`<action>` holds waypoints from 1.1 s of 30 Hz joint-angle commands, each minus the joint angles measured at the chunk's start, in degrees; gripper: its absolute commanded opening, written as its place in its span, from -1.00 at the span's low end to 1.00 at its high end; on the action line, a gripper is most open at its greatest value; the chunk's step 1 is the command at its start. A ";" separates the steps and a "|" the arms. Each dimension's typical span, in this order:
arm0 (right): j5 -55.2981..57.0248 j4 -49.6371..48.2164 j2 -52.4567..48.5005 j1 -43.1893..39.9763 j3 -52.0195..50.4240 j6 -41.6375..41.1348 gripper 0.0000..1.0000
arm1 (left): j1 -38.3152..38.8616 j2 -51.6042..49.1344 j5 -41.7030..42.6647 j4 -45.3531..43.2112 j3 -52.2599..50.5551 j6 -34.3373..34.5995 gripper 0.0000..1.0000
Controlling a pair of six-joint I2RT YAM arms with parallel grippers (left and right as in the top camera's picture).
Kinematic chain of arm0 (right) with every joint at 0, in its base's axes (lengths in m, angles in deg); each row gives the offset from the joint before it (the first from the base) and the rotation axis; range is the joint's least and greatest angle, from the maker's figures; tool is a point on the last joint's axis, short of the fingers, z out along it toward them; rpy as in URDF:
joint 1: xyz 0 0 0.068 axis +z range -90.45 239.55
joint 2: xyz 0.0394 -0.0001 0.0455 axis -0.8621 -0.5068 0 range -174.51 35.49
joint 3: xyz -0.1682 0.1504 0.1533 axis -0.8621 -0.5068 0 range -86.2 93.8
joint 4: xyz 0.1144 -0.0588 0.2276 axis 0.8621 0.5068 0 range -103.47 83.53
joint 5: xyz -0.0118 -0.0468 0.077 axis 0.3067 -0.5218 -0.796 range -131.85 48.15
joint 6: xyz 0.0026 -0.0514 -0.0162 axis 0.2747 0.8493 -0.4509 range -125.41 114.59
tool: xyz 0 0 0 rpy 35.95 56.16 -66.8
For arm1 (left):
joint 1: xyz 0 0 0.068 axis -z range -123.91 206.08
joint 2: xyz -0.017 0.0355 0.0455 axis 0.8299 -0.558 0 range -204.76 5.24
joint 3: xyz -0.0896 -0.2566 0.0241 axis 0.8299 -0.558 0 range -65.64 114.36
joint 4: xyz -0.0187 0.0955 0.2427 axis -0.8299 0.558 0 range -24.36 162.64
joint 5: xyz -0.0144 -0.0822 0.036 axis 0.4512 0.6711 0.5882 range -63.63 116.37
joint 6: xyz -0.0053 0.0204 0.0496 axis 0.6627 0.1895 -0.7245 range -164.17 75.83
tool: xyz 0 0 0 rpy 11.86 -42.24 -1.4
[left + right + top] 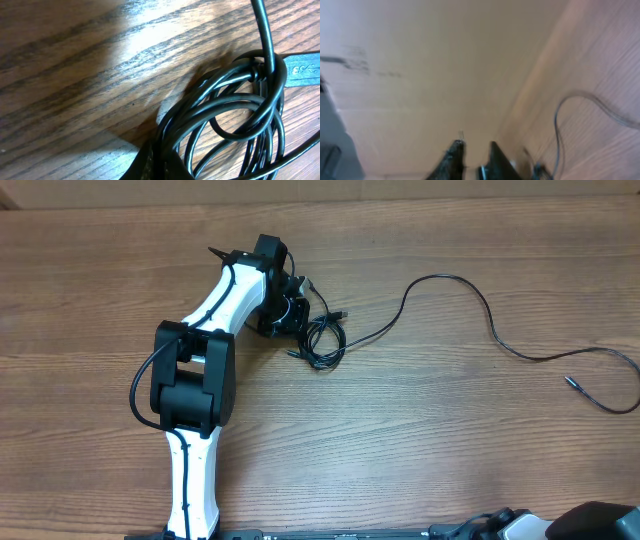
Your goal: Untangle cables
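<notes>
On the wooden table point(450, 440), the left pincer point(292, 318) is pressed together, pinching the knotted cables point(322, 345). The right pincer point(474, 152) stands slightly spread, holding nothing.

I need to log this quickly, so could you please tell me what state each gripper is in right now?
Left gripper: shut on the cables.
Right gripper: slightly open, holding nothing.

Robot lab bench: wood-grain table point(450, 440) carrying a mounted robot arm point(225, 298).
</notes>
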 commanded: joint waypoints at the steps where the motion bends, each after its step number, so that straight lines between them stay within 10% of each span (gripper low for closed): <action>1: 11.21 3.63 0.81 8.17 1.03 4.57 -0.49 | -0.35 -1.01 -1.09 -0.24 -0.48 -0.44 -0.91; 10: 36.15 9.66 -1.90 34.58 -1.90 4.00 -0.46 | -0.35 -1.01 -1.07 -0.26 -0.48 -0.42 -0.90; 33: 37.99 -3.82 -27.30 68.96 -9.07 -8.72 -0.19 | -0.35 -1.01 -1.07 -0.24 -0.48 -0.42 -0.89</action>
